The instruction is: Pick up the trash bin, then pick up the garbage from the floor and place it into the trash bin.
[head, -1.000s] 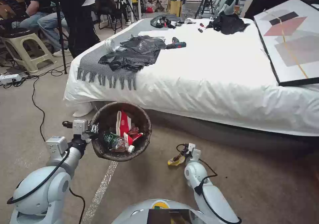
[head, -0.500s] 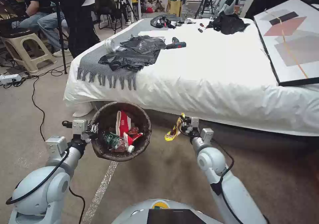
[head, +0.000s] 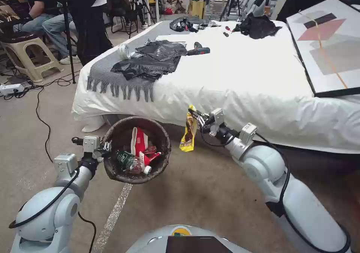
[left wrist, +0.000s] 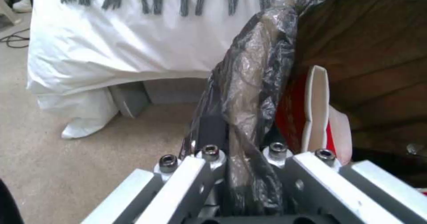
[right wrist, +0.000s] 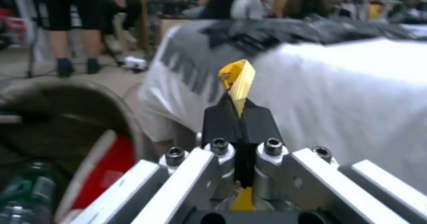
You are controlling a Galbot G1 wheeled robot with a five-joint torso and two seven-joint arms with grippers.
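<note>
My left gripper (head: pixel 106 148) is shut on the bag-lined rim of the trash bin (head: pixel 163 159), holding it off the floor at the left. In the left wrist view the crinkled dark bag (left wrist: pixel 249 94) is pinched between the fingers (left wrist: pixel 209 134). Inside the trash bin lie a green bottle (head: pixel 129 161) and red-and-white packets (head: pixel 140 138). My right gripper (head: pixel 195 117) is shut on a yellow wrapper (head: pixel 188 133), which hangs in the air just right of the bin's rim. The right wrist view shows the yellow wrapper (right wrist: pixel 238 80) sticking out past the closed fingers (right wrist: pixel 222 120), with the bin (right wrist: pixel 66 94) beside it.
A bed with a white sheet (head: pixel 243 84) stands right behind both grippers, carrying black plastic sheets (head: pixel 150 60), tools and a framed picture (head: pixel 330 43). Cables (head: pixel 39 107) run over the carpet at the left, near a stool (head: pixel 26 54) and seated people.
My right arm has lifted the yellow wrapper from the floor and carried it up and leftward to beside the bin's rim. The left arm and the bin have stayed put.
</note>
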